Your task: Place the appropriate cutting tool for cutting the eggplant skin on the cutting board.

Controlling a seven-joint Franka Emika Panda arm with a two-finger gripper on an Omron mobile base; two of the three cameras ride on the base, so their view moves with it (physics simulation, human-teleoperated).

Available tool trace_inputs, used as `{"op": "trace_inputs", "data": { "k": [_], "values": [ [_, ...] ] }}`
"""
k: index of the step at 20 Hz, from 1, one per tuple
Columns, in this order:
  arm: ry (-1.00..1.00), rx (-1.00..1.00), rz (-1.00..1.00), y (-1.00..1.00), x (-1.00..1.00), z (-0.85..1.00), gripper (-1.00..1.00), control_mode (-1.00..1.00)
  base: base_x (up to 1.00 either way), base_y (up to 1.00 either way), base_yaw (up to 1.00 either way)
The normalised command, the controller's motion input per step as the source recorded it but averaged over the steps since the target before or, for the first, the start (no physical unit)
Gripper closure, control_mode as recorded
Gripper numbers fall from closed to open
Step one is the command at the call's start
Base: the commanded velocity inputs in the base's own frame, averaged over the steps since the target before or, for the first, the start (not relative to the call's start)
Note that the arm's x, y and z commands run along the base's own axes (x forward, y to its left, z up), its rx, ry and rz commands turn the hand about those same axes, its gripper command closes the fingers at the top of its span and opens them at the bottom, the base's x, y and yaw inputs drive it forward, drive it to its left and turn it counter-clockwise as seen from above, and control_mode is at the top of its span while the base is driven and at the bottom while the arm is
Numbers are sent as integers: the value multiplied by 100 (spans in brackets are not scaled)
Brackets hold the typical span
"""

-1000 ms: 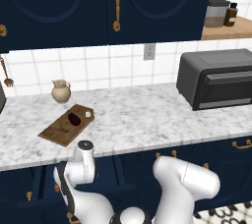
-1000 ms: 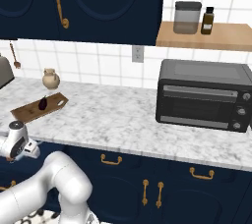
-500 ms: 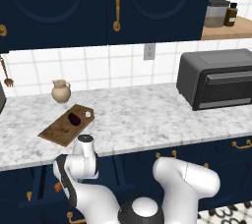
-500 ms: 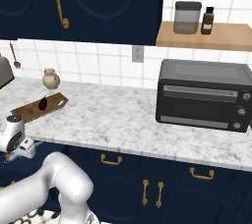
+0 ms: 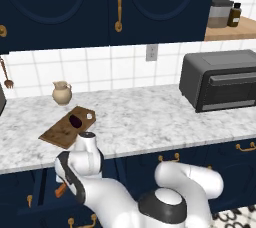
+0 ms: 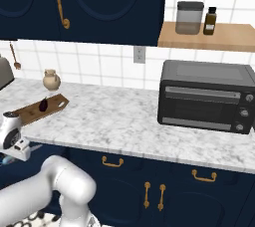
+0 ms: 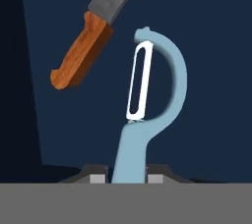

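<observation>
The peeler [image 7: 132, 147] has a light-blue handle and a pale looped head, and it stands up between my fingertips in the hand view. My gripper [image 7: 127, 178] is shut on that handle. Up and left of it lies the orange-handled knife [image 7: 81, 53] against a dark blue surface. The brown cutting board [image 5: 62, 131] [image 6: 35, 111] lies on the marble counter at the left. The small dark eggplant [image 5: 75, 120] [image 6: 44, 104] rests on it. My white wrist [image 5: 84, 156] [image 6: 11, 132] hangs just below the counter's front edge, in front of the board.
A black toaster oven [image 5: 220, 79] [image 6: 204, 96] stands on the counter at the right. A small beige jug [image 5: 62, 92] sits by the tiled wall behind the board. Dark blue cabinets hang above, and a wooden shelf [image 6: 214, 37] carries a jar and a bottle.
My wrist has risen slightly toward the counter's front edge and drifted a little left. The board and the eggplant have not moved.
</observation>
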Motion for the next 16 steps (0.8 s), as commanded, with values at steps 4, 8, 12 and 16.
{"op": "trace_inputs", "data": {
  "k": [4,8,12,16],
  "values": [
    [0,0,0,-18,-55,43,100,-100,0,0,0],
    [0,0,-1,-21,-52,48,100,-100,0,0,0],
    [0,1,-3,-21,-39,51,100,-100,0,0,0],
    [0,2,-2,-2,-5,46,100,-100,0,0,0]
  ]
}}
